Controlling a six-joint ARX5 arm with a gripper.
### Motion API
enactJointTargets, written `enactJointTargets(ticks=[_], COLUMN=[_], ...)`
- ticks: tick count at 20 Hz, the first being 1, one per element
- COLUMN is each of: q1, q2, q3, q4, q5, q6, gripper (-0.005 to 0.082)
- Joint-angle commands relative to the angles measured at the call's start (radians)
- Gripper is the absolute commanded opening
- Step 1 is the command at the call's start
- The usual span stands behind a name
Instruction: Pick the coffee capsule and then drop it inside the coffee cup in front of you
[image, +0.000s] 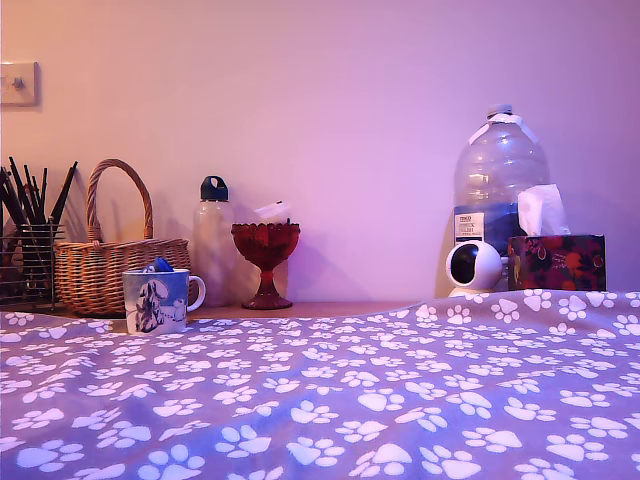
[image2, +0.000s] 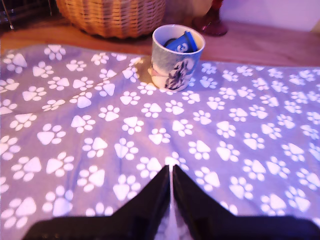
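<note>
End effector (image2: 171, 176) clenched, nothing between the fingers. I see it low over the paw-print blanket (image2: 75, 125). Coffee cup (image2: 177, 57) sits well ahead of it, upright, with the blue coffee capsule (image2: 181, 42) already inside. Risk I see: any forward sweep could clip the cup or drag the blanket, tipping it toward the wicker basket (image2: 112, 16) behind.
</note>
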Motion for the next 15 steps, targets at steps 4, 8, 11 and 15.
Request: enactJointTargets(ticks=[4, 8, 11, 15], q1=[0.0, -0.002, -0.003, -0.003], q2=[-0.236, -0.376, -0.429, -0.47], q3=[-0.033, -0.033, -0.033, -0.033], q4=[-0.049, -0.117, -0.126, -0.135], q5=[0.002, 0.011, 0.079, 0.129], q6=[-0.038, -0.062, -0.058, -0.022], gripper=[-0.0021, -0.0021, -0.0021, -0.0021])
